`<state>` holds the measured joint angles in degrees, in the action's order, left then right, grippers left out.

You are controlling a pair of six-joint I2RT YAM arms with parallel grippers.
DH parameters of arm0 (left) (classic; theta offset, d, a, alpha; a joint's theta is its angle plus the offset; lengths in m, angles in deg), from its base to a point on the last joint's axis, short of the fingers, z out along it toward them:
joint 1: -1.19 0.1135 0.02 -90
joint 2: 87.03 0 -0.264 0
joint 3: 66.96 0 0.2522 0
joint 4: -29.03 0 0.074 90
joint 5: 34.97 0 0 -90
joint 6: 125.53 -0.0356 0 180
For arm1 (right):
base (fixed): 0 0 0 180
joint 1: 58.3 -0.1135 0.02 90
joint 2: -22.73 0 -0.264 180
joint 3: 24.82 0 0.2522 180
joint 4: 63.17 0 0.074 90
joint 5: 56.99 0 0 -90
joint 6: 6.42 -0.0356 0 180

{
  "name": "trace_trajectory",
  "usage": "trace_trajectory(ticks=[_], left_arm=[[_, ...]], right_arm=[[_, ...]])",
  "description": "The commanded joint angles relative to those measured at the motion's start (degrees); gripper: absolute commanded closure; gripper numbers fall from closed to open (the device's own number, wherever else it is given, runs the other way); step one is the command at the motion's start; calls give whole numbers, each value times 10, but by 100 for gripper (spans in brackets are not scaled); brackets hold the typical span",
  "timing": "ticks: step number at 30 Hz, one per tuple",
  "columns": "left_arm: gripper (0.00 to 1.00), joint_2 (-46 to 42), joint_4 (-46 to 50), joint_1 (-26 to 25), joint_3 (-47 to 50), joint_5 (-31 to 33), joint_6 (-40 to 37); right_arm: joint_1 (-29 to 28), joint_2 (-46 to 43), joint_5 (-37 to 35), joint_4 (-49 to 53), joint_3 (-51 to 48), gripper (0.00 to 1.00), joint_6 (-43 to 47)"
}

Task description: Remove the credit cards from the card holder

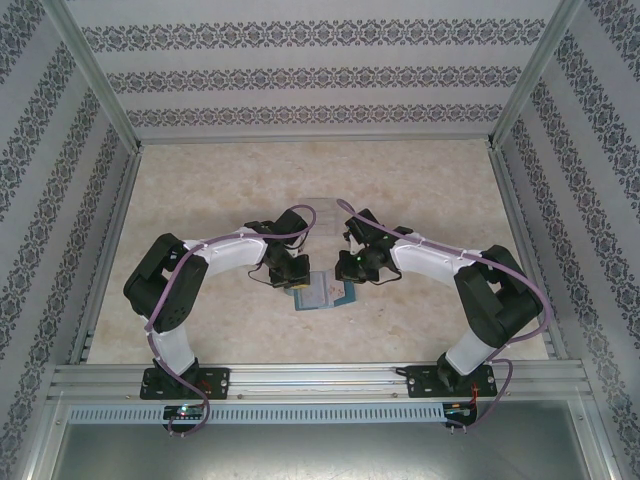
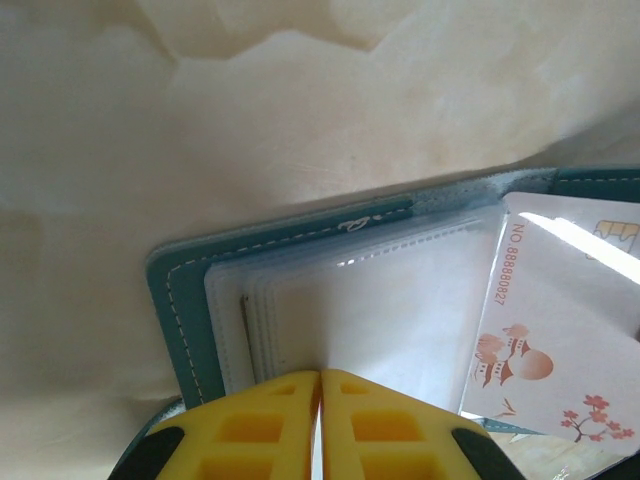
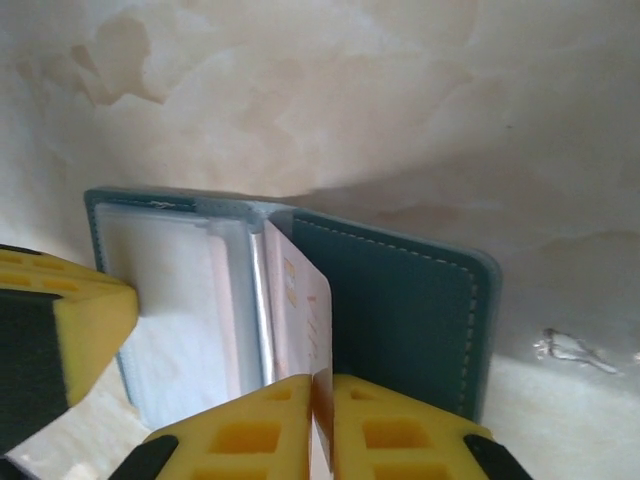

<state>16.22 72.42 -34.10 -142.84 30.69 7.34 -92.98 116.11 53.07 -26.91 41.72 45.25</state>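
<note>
The teal card holder (image 1: 320,296) lies open on the table between both arms. Its teal cover (image 2: 185,310) frames a stack of clear pocket leaves. My left gripper (image 2: 320,378) is shut at the near edge of those leaves, and a thin leaf seems to run between its yellow fingers. A pale credit card (image 2: 560,330) printed with a number and pink drawings sticks out on the right. My right gripper (image 3: 312,382) is shut on that card (image 3: 300,300), which stands edge-on beside the cover (image 3: 400,310). The left gripper's finger (image 3: 60,320) rests on the leaves.
A clear see-through tray (image 1: 322,204) lies just behind the two grippers (image 1: 297,272) (image 1: 352,266). Patterned walls and metal rails enclose the marbled table (image 1: 200,190) on the left, right and back.
</note>
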Motion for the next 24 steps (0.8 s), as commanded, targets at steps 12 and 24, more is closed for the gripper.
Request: trace_trajectory(ticks=[12,24], left_arm=[[89,15,21,-7,11,29,-8],[86,-26,37,-7,-13,28,-15]], right_arm=[[-24,-8,13,14,2,88,-37],[-23,-40,-14,58,28,92,-27]])
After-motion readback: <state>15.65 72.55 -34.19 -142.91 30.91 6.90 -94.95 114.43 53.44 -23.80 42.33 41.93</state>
